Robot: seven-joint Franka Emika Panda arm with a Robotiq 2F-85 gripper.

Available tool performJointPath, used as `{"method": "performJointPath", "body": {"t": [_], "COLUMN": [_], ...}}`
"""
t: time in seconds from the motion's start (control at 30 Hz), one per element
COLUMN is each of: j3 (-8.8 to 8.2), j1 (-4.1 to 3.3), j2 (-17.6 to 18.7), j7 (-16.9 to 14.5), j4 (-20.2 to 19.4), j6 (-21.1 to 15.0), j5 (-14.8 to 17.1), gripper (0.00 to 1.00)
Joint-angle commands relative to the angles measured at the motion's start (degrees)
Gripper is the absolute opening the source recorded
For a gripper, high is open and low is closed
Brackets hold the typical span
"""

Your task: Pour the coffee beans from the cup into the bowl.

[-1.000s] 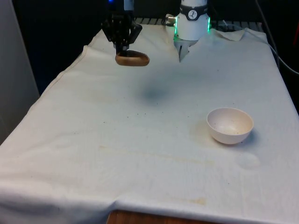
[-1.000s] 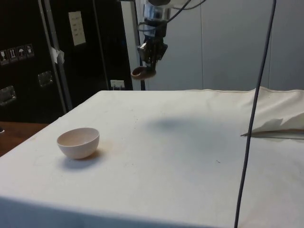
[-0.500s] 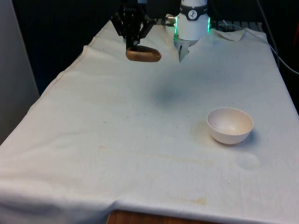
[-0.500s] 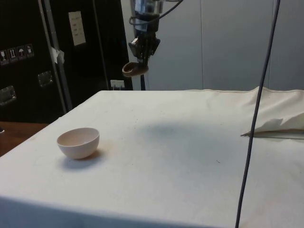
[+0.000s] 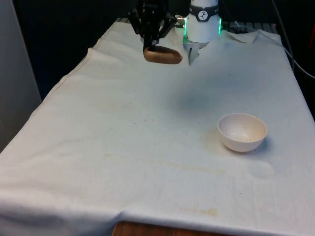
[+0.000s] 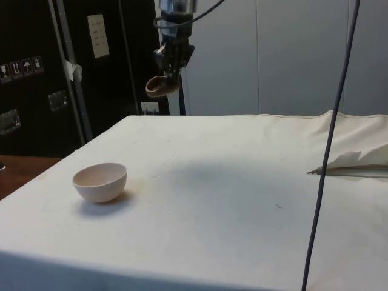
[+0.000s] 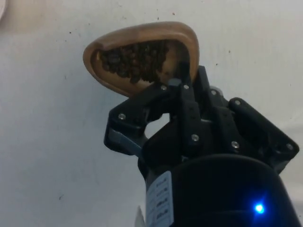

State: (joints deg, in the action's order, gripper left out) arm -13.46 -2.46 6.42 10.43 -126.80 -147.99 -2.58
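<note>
Cups: one, brown wooden cup (image 5: 162,55), teardrop-shaped, seen also in the side view (image 6: 156,86) and the wrist view (image 7: 142,56).
Bowls: one, white bowl (image 5: 242,132), seen also in the side view (image 6: 100,181).
Coffee beans (image 7: 135,61): a single heap inside the cup; individual beans overlap and cannot be counted reliably, perhaps several dozen.
Grippers: one, black gripper (image 5: 151,42).
Tables: one, table (image 5: 123,147) under one white cloth (image 6: 242,200).
</note>
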Motion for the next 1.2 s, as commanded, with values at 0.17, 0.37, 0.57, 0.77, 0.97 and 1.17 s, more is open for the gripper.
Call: {"method": "performJointPath", "body": {"t": [0.17, 0.37, 0.57, 0.77, 0.97, 1.17], "j3": [1.15, 2.52, 3.90, 5.16, 6.70, 7.91], "j1": [0.00, -0.34, -0.34, -0.34, -0.40, -0.40], "j2": [0.06, 0.74, 1.15, 1.66, 2.52, 3.55], "j7": [2.46, 6.13, 7.22, 8.19, 9.40, 10.20], "j4": [0.74, 2.46, 3.67, 5.04, 6.76, 8.37], "j6": [0.69, 2.01, 2.86, 3.84, 4.98, 6.30], "j5": [-2.46, -6.02, -7.16, -8.25, -9.57, -10.49], "gripper": [0.00, 0.00, 0.00, 0.00, 0.00, 0.00]}}
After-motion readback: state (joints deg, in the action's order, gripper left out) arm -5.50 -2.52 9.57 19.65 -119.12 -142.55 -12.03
